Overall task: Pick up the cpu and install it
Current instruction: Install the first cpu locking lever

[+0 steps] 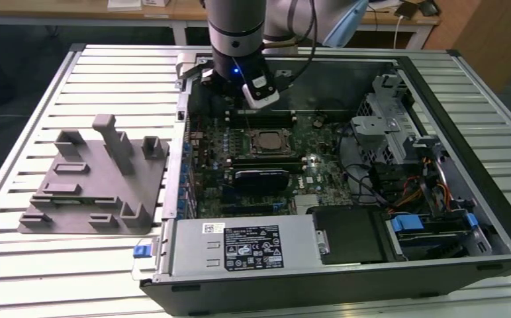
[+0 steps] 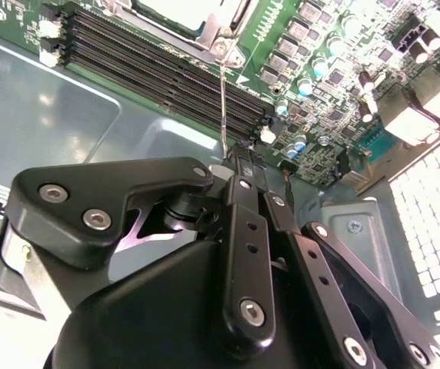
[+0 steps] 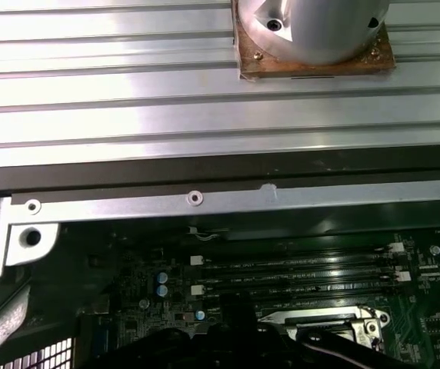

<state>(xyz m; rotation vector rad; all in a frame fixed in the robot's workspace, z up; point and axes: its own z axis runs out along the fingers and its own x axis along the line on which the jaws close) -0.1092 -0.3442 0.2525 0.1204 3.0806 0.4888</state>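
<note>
now the gripper [image 2: 243, 154], jaws narrow and holding nothing, hangs over the memory slots [image 2: 166, 69] beside the case wall [image 3: 205, 201]. the cpu [image 1: 269, 140] lies in the socket [image 3: 362, 317], and the grey fixture block [image 1: 96, 179] is well apart.

In the exterior view, a ribbed aluminium table [image 1: 105, 73] spans the frame, with a light wooden desk [image 1: 185, 8] behind it at 12 o'clock, a brown wooden panel [image 1: 494, 33] at 2 o'clock and dark floor [image 1: 35, 36] at 10 o'clock.
</note>
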